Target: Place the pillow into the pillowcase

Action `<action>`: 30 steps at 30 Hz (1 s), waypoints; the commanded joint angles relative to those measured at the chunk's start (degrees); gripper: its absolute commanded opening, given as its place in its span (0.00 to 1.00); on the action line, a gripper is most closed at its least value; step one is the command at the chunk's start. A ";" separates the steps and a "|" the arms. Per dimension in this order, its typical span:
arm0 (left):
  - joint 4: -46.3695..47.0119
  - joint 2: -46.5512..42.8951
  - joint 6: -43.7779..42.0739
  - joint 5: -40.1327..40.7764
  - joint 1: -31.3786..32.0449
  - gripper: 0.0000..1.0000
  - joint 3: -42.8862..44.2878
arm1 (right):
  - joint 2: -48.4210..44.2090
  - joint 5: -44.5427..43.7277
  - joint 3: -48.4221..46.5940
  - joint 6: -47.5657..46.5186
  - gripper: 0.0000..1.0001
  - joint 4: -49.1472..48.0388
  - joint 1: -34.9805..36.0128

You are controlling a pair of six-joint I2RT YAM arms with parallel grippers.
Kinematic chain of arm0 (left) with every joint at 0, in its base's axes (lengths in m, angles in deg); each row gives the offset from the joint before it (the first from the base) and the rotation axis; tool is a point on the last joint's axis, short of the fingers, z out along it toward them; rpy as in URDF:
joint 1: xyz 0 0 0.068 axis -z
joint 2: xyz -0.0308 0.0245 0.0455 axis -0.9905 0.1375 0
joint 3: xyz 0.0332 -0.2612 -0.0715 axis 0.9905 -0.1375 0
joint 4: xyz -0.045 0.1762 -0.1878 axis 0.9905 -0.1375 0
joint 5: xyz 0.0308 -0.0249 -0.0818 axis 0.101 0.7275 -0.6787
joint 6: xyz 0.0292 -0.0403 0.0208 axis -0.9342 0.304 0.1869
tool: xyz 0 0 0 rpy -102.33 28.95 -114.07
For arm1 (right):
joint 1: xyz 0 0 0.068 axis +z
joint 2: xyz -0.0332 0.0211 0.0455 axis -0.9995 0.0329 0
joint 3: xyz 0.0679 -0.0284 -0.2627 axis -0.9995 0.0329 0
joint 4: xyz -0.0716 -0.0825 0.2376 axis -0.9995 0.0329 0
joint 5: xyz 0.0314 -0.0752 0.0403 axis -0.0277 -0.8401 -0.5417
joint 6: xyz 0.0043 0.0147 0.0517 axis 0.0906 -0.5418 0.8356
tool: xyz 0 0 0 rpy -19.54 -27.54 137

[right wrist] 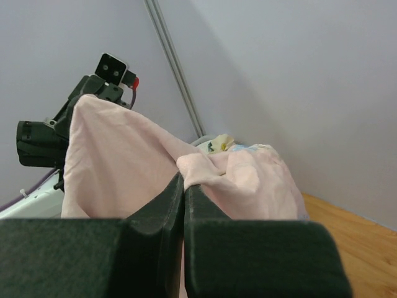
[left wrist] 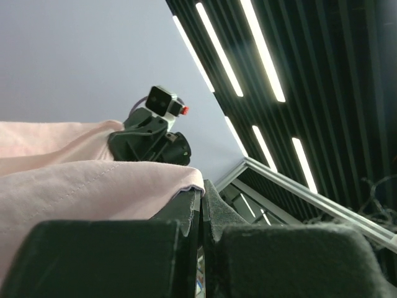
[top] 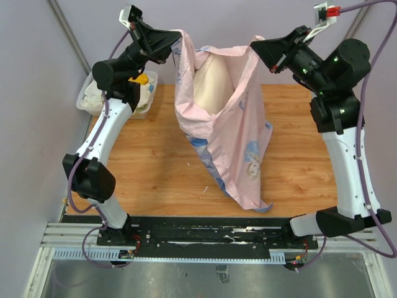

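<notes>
Both arms reach up and inward over the table [top: 155,167], each holding one side of the pillowcase [top: 239,133] mouth in the air. The left fingers [top: 169,45] are pressed together on the left edge of the opening. In the left wrist view the fingers [left wrist: 218,208] meet with a fold of pale pink hem pinched between them. The right fingers [top: 263,47] grip the opposite edge. In the right wrist view the two fingers [right wrist: 164,200] are likewise shut tight, with pink cloth bunched at their tips.

The pillowcase [right wrist: 118,161] hangs between the two grips like an open sack, its pink side facing outward. Patches of light blue print show through lower down. Its lower end trails onto the wooden table near the front edge.

The pillow [top: 214,81] sits inside the pillowcase, standing roughly upright. Its cream upper part shows through the gaping mouth between the two held edges. The rest is hidden by the fabric, so how far down it reaches cannot be told.

At the far left corner of the table stands a clear plastic tub [top: 85,102] holding a white-and-yellow cloth bundle [top: 141,81]. It is partly covered by the left arm [top: 105,133] and well apart from the pillowcase.
</notes>
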State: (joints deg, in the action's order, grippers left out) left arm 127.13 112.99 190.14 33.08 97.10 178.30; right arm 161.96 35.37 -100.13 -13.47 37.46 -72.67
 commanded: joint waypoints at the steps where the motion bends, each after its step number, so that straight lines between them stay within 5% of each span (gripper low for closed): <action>1: 0.73 -2.21 -0.39 1.29 -4.13 0.00 4.60 | 4.47 4.51 -2.63 6.53 0.00 -6.91 -0.16; 12: -2.31 -4.04 -0.86 2.01 -10.57 0.00 14.02 | 16.09 11.88 -15.11 14.07 0.01 -10.38 5.37; 18: -12.55 -3.40 -6.80 1.67 -11.75 0.02 25.53 | 21.75 15.74 -23.93 19.68 0.00 -14.44 8.63; 23: -15.07 -4.59 -9.32 0.96 -11.75 0.02 23.78 | 19.25 16.08 -16.62 21.40 0.01 -18.78 8.13; 30: -8.31 -8.45 -10.46 0.33 -9.40 0.02 4.05 | 7.65 11.65 9.45 22.78 0.01 -25.49 2.36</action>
State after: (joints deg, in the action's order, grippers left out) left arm 114.84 105.27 181.05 31.64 86.11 190.74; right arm 176.04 49.75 -99.69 7.75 19.25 -66.55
